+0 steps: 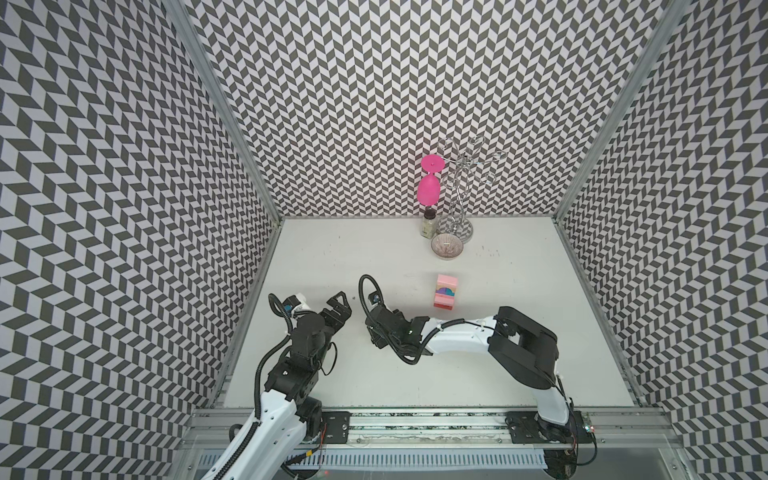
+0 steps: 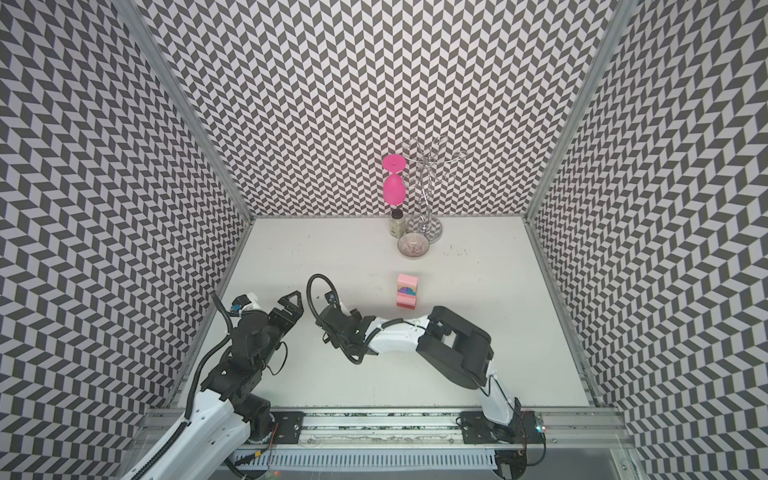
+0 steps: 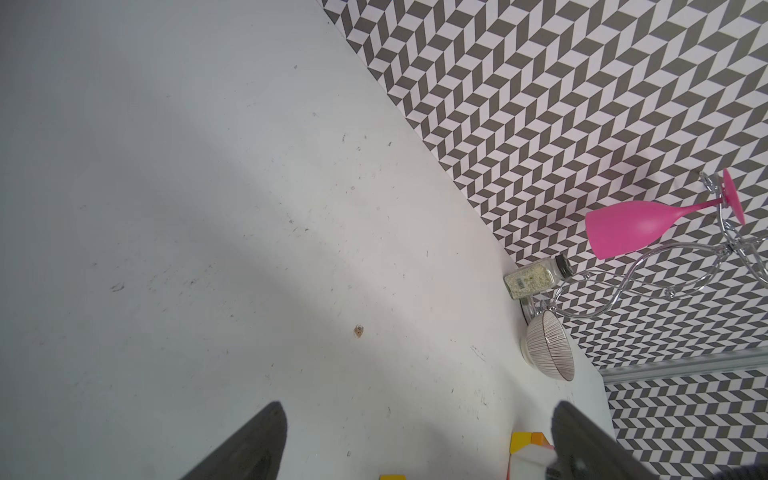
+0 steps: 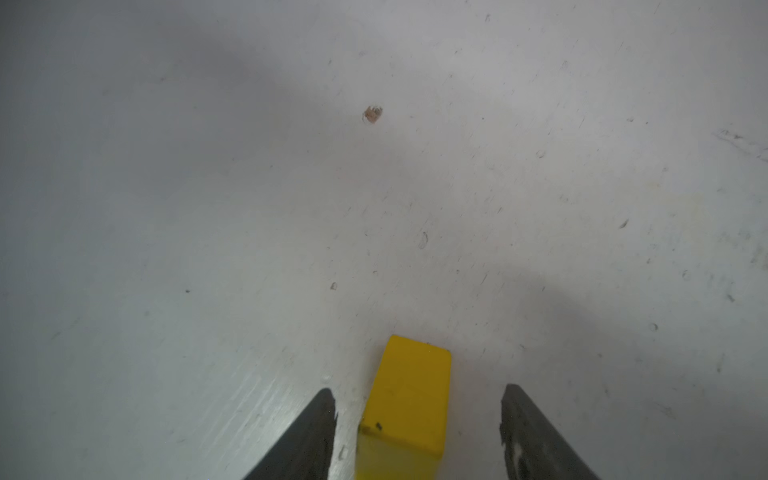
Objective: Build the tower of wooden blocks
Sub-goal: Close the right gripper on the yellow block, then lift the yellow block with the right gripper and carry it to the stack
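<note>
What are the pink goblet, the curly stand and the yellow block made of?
Goblet: probably plastic, opaque pink with a soft, even sheen.
Stand: metal wire by the look, chrome-bright with silver glints.
Yellow block: apparently painted wood, with flat solid colour, crisp edges and a dark nick at one edge.

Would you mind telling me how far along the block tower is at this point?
Done: a tower of several blocks stands on the table, pink slab on top, red piece at its base. In hand: the right hand straddles a yellow block lying there, jaws open, not yet gripping. The left hand hangs open and empty. Left: grip that block and probably place it on top.
</note>
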`<action>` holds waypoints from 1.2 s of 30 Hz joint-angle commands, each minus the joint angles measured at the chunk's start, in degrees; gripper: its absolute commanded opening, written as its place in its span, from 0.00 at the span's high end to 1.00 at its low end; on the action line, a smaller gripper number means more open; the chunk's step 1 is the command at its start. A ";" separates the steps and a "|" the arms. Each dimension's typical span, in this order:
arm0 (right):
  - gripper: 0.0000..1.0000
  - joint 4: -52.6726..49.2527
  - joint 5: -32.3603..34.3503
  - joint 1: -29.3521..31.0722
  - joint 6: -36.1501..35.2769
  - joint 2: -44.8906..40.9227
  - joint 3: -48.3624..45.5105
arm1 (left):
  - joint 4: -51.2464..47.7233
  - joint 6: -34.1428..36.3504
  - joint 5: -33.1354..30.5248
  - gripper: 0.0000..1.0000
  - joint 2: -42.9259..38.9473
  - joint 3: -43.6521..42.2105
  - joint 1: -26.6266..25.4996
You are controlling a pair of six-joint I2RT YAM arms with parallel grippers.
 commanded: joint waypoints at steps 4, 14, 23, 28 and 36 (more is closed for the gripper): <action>0.50 -1.43 1.59 0.10 0.23 1.89 3.42 | 1.89 0.91 -0.88 0.00 0.32 1.71 0.61; 0.65 -1.11 0.13 0.11 0.31 2.59 3.43 | 1.75 1.15 -0.80 0.01 0.92 2.32 1.09; 0.57 -0.37 -1.72 0.13 0.28 2.42 2.61 | 1.64 1.25 -0.80 0.01 0.48 2.41 1.14; 0.68 -0.02 -2.33 0.16 0.23 1.99 1.93 | 1.74 1.24 -0.97 0.01 0.73 2.32 1.25; 0.80 1.24 -4.76 0.16 -1.17 -1.02 -0.10 | 1.59 1.32 -1.28 0.01 1.04 2.67 1.49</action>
